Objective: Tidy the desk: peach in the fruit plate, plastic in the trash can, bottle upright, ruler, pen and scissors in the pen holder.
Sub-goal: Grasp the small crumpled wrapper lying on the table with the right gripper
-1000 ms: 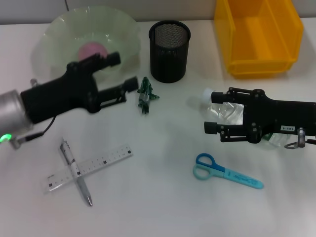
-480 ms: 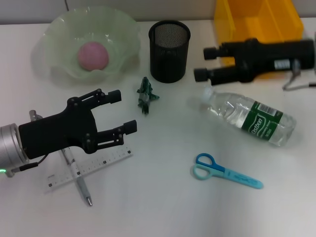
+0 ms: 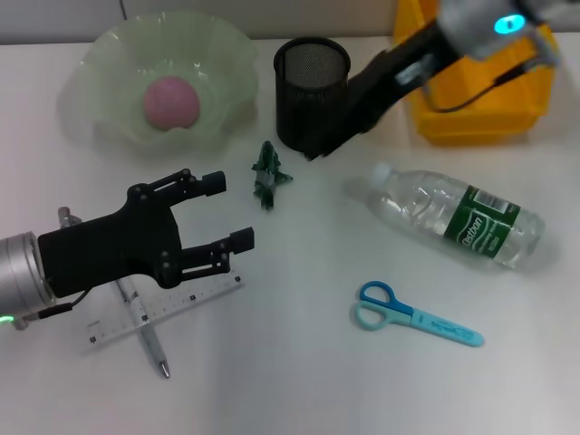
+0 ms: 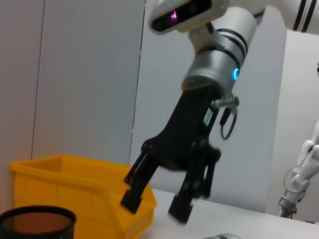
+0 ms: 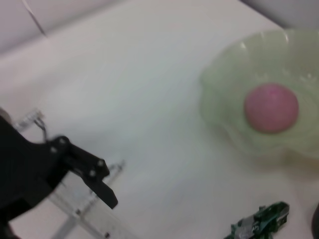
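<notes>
1. Pink round peach [image 3: 170, 101] sits in the ruffled pale-green glass fruit plate [image 3: 95, 68].
2. Clear plastic bottle [image 3: 453, 215] with green label lies sideways on the white desk [image 3: 299, 381].
3. Left gripper [image 3: 228, 210], jaws spread, hovers over the transparent ruler [image 3: 195, 294] crossed by a silver pen [image 3: 145, 332].
4. Right gripper [image 4: 155, 205], jaws apart, hangs beside the black mesh pen holder [image 3: 311, 82].

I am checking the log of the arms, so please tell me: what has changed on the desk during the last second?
The left pincer, open, drew back from the fruit plate to above the ruler and pen. The right pincer, open, swung from the bottle to beside the pen holder. Peach, scissors, green plastic stayed.
</notes>
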### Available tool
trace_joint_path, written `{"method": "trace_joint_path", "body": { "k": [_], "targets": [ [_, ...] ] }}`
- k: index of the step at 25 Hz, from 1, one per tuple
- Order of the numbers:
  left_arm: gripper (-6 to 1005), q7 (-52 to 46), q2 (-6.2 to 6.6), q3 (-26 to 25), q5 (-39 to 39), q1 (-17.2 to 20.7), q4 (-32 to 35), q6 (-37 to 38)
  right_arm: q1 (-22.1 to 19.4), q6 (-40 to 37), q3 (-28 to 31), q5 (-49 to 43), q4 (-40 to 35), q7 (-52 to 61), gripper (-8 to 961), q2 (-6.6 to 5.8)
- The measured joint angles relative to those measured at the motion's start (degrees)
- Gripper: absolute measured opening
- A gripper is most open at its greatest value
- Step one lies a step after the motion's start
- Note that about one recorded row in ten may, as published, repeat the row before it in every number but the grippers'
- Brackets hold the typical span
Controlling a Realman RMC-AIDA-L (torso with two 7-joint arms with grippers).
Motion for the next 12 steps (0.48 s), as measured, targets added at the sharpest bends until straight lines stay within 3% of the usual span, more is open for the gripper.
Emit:
{"method": "trace_joint_path", "body": {
  "k": [1, 3, 8, 12],
  "targets": [
    [818, 0.0, 0.02, -0.2, 0.5, 0.2, 0.0, 0.0, 1.5, 2.3, -2.3, -2.6, 0.7, 1.6, 709, 1.18],
    [818, 0.0, 0.02, -0.3, 0.8, 0.2, 0.0, 0.0, 3.0, 5.1, -5.2, -3.8, 3.1, 3.5, 708, 1.7],
    [818, 0.0, -0.06, -0.4, 1.6, 0.3, 0.0, 0.0, 5.5, 13.8, -12.6, -3.9, 9.8, 9.0, 703, 1.93],
    [818, 0.0, -0.21, -0.4, 1.6, 0.5, -0.1, 0.0, 5.7, 18.0, -14.7, -3.2, 12.2, 10.0, 700, 2.16]
  ]
}}
